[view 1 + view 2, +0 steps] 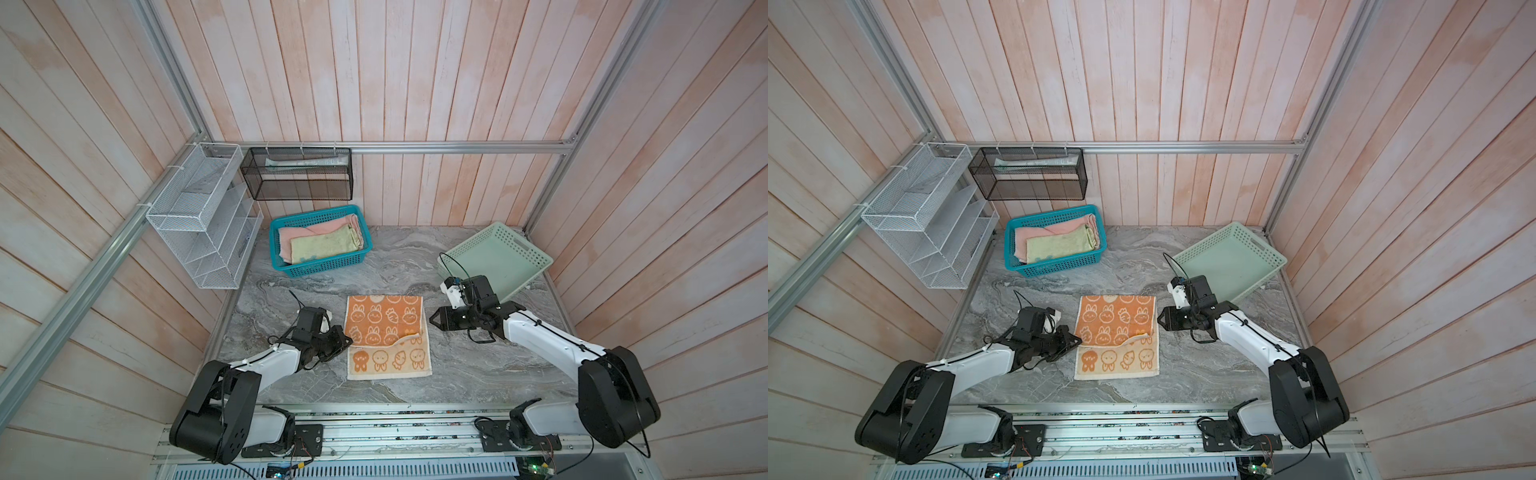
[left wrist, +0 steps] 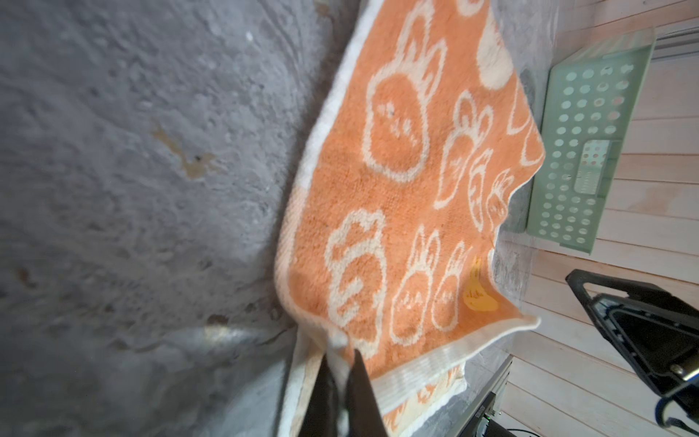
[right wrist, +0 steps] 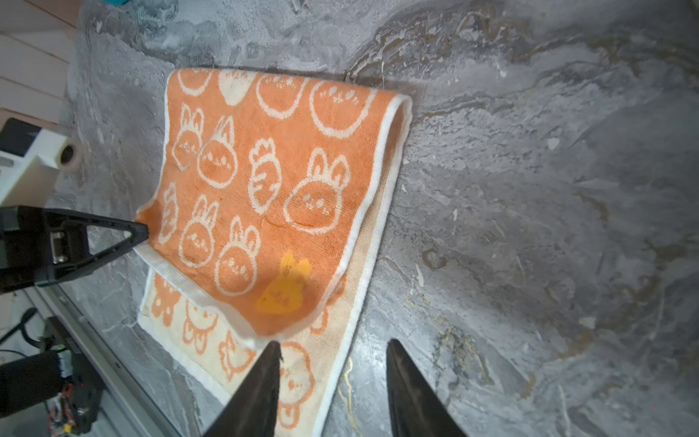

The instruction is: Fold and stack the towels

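Observation:
The orange towel (image 1: 386, 332) (image 1: 1117, 332) with white rabbits lies mid-table, its far half folded over toward the front and stopping short of the front edge. My left gripper (image 1: 349, 341) (image 2: 342, 355) is shut on the folded layer's left corner (image 3: 145, 227), held slightly raised. My right gripper (image 1: 432, 320) (image 3: 334, 342) stands open just off the towel's right side, nothing between its fingers; the folded layer's right corner (image 3: 264, 329) droops free. A pink towel (image 1: 316, 228) and a pale yellow towel (image 1: 324, 247) lie folded in the teal basket (image 1: 320, 270).
The pale green perforated tray (image 1: 498, 257) (image 2: 590, 151) sits tilted at the back right, behind my right arm. A white wire rack (image 1: 203, 216) and a black mesh shelf (image 1: 299, 174) hang on the back-left walls. A metal rail (image 1: 374, 432) runs along the table's front.

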### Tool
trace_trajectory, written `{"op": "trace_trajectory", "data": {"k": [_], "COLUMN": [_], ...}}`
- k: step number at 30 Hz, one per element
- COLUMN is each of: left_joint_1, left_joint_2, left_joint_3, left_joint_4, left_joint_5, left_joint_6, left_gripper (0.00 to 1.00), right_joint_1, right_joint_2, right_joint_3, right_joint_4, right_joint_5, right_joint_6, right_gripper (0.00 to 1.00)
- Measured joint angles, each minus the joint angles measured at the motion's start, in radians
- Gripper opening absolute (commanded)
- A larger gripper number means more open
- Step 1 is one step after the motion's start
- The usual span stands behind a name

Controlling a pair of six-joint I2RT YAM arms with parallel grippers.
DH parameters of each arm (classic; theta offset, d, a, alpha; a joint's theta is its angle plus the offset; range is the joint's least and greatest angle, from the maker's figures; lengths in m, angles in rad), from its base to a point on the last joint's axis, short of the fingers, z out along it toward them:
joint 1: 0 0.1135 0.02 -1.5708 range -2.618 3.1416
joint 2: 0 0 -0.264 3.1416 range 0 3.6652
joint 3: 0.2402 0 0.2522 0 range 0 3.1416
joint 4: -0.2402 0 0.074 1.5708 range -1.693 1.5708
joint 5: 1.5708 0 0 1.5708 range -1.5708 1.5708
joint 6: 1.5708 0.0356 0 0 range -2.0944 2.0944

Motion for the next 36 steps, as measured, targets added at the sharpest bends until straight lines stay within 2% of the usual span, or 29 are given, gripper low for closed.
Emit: {"op": "trace_trajectory", "data": {"k": [9, 19, 23, 29, 36], "left_joint_1": [-0.018, -0.046, -0.046, -0.046, -0.046], "left_joint_2": [-0.014, -0.014, -0.014, -0.014, -0.014], "left_joint_3": [0.014, 0.014, 0.014, 0.014, 0.014], "left_joint_4": [-0.016, -0.016, -0.016, -0.016, -0.015], "left_joint_5": [-0.022, -0.024, -0.024, -0.024, -0.024], "left_joint_6": [0.002, -0.002, -0.002, -0.002, -0.002], "left_gripper": [0.01, 0.01, 0.01, 0.01, 0.01], "right_joint_1": [0.072, 0.142, 0.153, 0.158, 0.163], "right_joint_2": [0.172, 0.152, 0.152, 0.152, 0.183], "right_joint_3": [0.116, -0.014, -0.032, -0.031, -0.019], "right_joint_4": [-0.029, -0.032, -0.029, -0.011, 0.001], "right_joint_5": [-0.016, -0.029, -0.029, -0.027, -0.027], "right_joint_6": [0.165, 0.313, 0.341, 0.35, 0.351], "right_gripper": [0.48, 0.42, 0.42, 0.32, 0.32]}}
